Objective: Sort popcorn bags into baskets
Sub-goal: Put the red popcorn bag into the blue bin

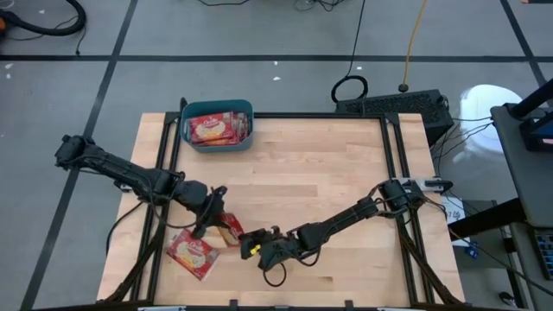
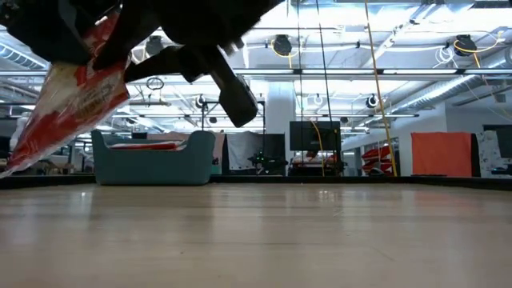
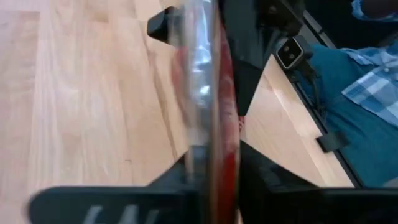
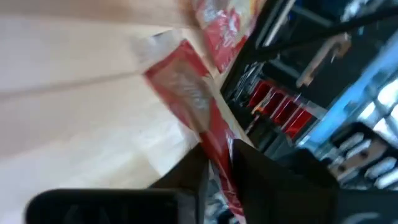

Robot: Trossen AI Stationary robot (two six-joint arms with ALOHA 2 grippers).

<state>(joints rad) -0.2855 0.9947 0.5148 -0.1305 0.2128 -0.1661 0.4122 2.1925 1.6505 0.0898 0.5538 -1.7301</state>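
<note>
A red popcorn bag (image 1: 229,229) hangs above the table's near left part, between my two grippers. My left gripper (image 1: 216,218) reaches it from the left and is shut on it. My right gripper (image 1: 245,239) reaches it from the right, with the bag between its fingers too. In the low view the bag (image 2: 72,96) slants down, clear of the wood. A second popcorn bag (image 1: 192,253) lies flat on the table by the near edge. The teal basket (image 1: 218,143) stands at the far left and holds several bags. My left gripper pinches the bag between its two fingers, seen edge-on in the wrist view (image 3: 217,155). The bag runs on past the fingertips toward the other gripper. It is lifted clear of the table. My right gripper has the bag's near end (image 4: 217,158) between its two fingers, which stand close against both flat faces. The rest of the bag (image 4: 183,81) runs on past the fingertips, above the wood.
Black frame rails (image 1: 164,155) run along the table's left, right and far sides. A person in blue trousers and a checked shirt (image 3: 367,93) is beyond the table's edge. The wooden top (image 1: 328,173) lies bare in the middle and to the right.
</note>
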